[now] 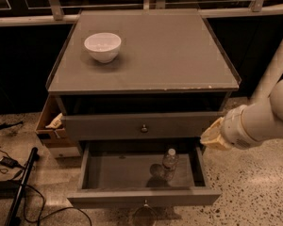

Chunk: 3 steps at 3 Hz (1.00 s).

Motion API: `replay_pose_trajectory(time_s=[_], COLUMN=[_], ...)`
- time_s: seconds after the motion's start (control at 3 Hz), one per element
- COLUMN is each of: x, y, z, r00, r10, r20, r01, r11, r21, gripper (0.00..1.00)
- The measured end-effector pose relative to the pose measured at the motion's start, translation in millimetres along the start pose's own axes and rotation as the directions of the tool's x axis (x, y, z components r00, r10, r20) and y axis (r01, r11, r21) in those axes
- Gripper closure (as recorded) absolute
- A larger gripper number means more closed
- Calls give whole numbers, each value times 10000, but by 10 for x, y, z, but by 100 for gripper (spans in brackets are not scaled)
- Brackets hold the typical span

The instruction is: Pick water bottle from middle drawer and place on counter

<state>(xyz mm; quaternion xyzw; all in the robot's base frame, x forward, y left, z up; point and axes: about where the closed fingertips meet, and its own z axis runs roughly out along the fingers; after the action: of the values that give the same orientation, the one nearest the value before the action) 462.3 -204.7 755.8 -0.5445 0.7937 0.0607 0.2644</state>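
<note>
The water bottle stands upright in the pulled-out middle drawer, right of its centre, white cap up. The counter is the grey cabinet top above it. My arm comes in from the right, and the gripper at its tan end hangs beside the cabinet's right side, level with the upper drawer front. It is up and to the right of the bottle and apart from it.
A white bowl sits on the counter's back left. The upper drawer front with a round knob is nearly shut. A cardboard box stands left of the cabinet. Cables and a black pole lie on the floor at left.
</note>
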Motion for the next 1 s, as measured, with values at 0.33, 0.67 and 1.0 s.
replay_pose_trajectory(time_s=[0.33,0.67,1.0], x=[265,535,534], y=[9,92,91], z=[524,1128,1126], r00=[9985,9903,9903], r10=[252,677,674], r20=[488,1215,1214], r01=[-249,-641,-638], r11=[9997,9974,9974], r21=[-61,-335,-332], gripper=[100,100,100])
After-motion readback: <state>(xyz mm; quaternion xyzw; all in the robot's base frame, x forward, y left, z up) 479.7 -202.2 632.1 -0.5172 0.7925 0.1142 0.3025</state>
